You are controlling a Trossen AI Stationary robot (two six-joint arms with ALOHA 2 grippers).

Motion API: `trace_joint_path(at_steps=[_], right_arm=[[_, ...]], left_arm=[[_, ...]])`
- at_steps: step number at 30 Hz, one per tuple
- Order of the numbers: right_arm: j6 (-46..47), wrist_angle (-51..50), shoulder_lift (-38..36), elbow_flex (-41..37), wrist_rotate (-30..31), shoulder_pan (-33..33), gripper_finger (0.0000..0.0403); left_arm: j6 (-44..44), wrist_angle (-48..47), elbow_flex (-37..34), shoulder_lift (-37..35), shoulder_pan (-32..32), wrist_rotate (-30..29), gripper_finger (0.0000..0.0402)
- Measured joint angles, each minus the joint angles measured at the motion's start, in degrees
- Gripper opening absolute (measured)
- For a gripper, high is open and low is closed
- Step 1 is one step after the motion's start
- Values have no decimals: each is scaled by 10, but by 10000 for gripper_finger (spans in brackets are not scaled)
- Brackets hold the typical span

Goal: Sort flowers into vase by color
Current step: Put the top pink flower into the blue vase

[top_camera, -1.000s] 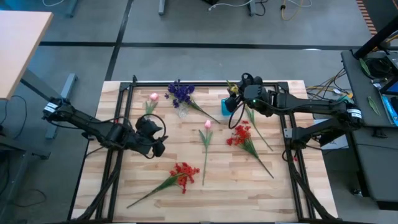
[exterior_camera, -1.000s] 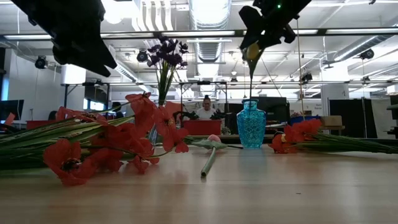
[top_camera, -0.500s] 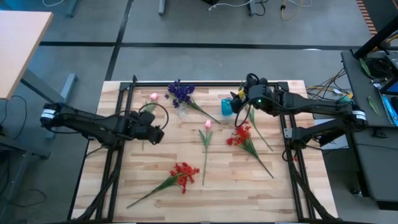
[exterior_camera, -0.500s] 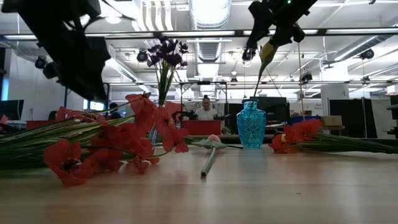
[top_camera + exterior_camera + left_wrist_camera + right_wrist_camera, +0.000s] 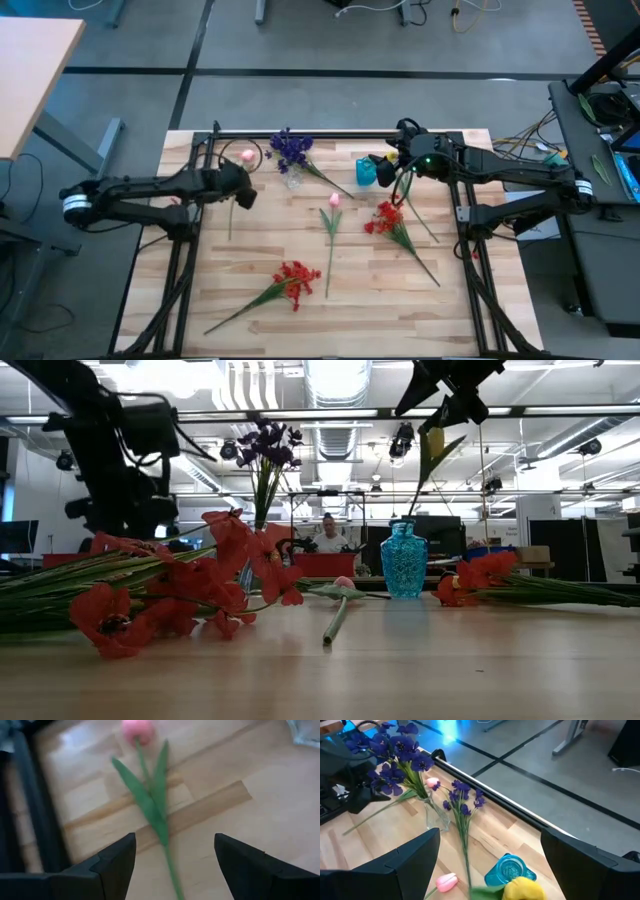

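Since the earlier frame the left pincer (image 5: 238,186) has swung from the middle-left of the worktop (image 5: 350,300) up toward 11 o'clock, and now it's still moving, over the pink tulip (image 5: 246,157) lying near the back rail. In its wrist view the fingers (image 5: 117,860) are spread wide with nothing between them, and the tulip's leaves and stem (image 5: 150,805) run straight down the gap, bud at the far end.

The right pincer (image 5: 402,165) has shifted a bit too, toward 5 o'clock. It's open beside the yellow tulip (image 5: 522,889), bud hanging just beside the blue vase (image 5: 366,171), stem angled up from the vase mouth in the low view.

Rest of the flowers: one purple bunch (image 5: 290,150) already standing in the clear glass vase (image 5: 293,180) at 12 o'clock, a second purple stem (image 5: 462,810) lying beside it, another pink tulip (image 5: 333,200) flat at centre, a red cluster (image 5: 388,218) at 3 o'clock and another red cluster (image 5: 295,278) down at 6 o'clock.
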Motion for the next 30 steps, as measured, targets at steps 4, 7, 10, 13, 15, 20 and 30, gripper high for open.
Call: trace_joint_path(at_steps=[4, 7, 10, 13, 15, 20, 30], right_arm=[[0, -1, 0, 0, 0, 0, 336], [0, -1, 0, 0, 0, 0, 336], [0, -1, 0, 0, 0, 0, 336], [0, -1, 0, 0, -1, 0, 336], [0, -1, 0, 0, -1, 0, 336], [4, -1, 0, 0, -18, 0, 336], [16, -1, 0, 0, -46, 2, 336]], left_arm=[[48, 61, -25, 9, 53, 28, 247], [63, 74, -30, 26, 78, 28, 246], [74, 81, -30, 48, 88, 28, 246], [85, 103, -30, 78, 89, 28, 246], [86, 109, -30, 101, 89, 28, 244], [84, 131, -27, 156, 88, 27, 212], [66, 136, -29, 160, 87, 32, 19]])
